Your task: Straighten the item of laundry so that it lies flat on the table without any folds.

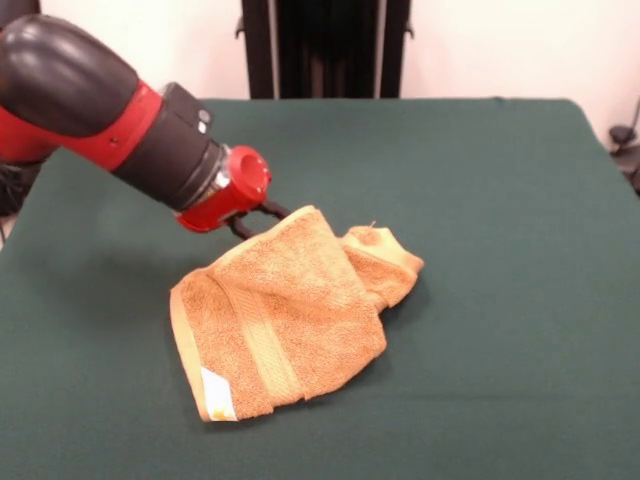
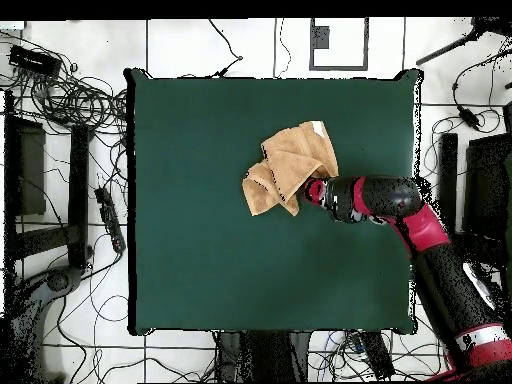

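On green table (image 1: 480, 200), orange-tan towel (image 1: 280, 310) crumpled, folded over, white label showing

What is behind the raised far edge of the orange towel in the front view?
Behind the orange-tan terry-cloth towel, the red and black arm's pincer reaches its lifted edge. Only dark finger bases show; the tips are covered by cloth, so its grip cannot be judged.
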`<state>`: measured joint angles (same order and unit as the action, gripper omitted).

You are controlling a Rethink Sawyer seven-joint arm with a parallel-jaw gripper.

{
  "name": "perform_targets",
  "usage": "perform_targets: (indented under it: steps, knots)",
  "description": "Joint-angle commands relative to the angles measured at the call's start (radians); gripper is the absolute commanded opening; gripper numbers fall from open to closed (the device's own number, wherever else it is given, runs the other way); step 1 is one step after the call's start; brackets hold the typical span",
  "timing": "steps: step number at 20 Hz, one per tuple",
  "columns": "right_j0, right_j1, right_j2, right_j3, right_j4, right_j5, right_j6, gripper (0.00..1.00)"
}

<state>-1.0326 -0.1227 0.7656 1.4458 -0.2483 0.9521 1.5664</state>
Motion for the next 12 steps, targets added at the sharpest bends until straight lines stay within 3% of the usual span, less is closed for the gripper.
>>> perform_targets:
  steps: [1,12]
  knots:
    - [0.021,-0.099,0.052,-0.019,0.031,0.161,-0.124,1.00]
    - [0.017,-0.166,0.050,-0.015,0.070,0.228,-0.082,1.00]
